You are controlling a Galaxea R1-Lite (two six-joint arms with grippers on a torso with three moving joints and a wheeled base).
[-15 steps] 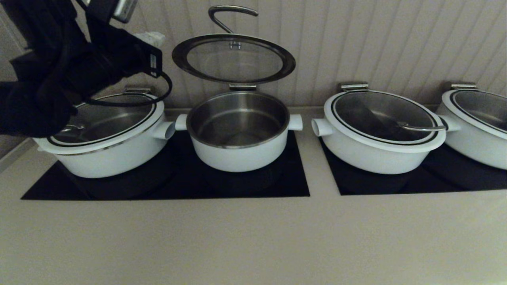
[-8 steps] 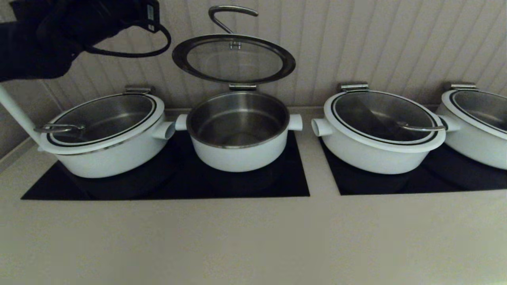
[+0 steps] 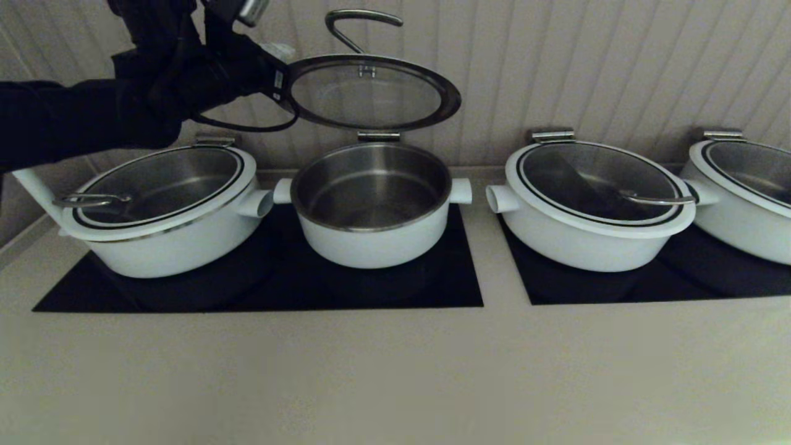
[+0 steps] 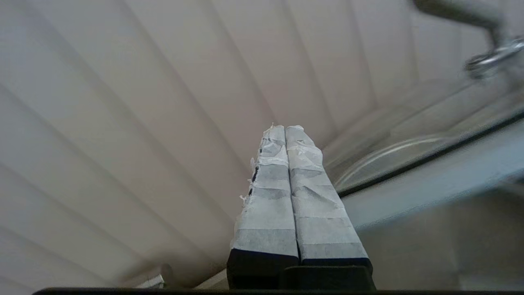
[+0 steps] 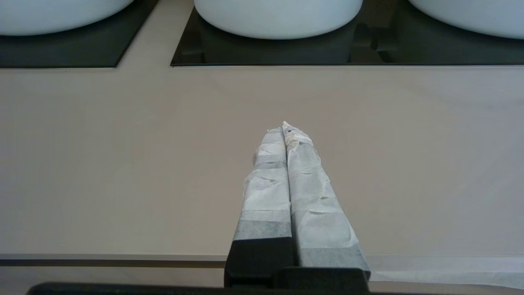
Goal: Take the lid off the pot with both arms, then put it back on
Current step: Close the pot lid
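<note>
The right tool (image 5: 286,127) is hanging low over the near edge of the worktop (image 3: 395,371), its taped fingers pressed together on nothing, with only bare surface and the bottoms of white pots ahead of it. The head view is not showing this arm at all.

Farther in, the pot (image 3: 371,207) is sitting on the black cooktop panel (image 3: 259,290) toward the worktop's left half, uncovered, its steel inside bare, between two wider lidded pots (image 3: 164,213) (image 3: 593,204).

Farthest back, against the ribbed wall, the lid (image 3: 371,93) is standing raised on its hinge above the pot's rear rim, handle (image 3: 358,25) pointing up. The left tool (image 4: 285,129) is reaching in at the lid's left edge — fingers squeezed together, gripping nothing, just beside the rim. Only the left wrist view is showing that closure; in the head view the bulky wrist is hiding the fingers.

The lid is likely heavy for its size, rigid, slick glass and breakable if it is let drop. The curved steel handle looks the safest hold — the rim offers only a smooth edge for pushing.
</note>
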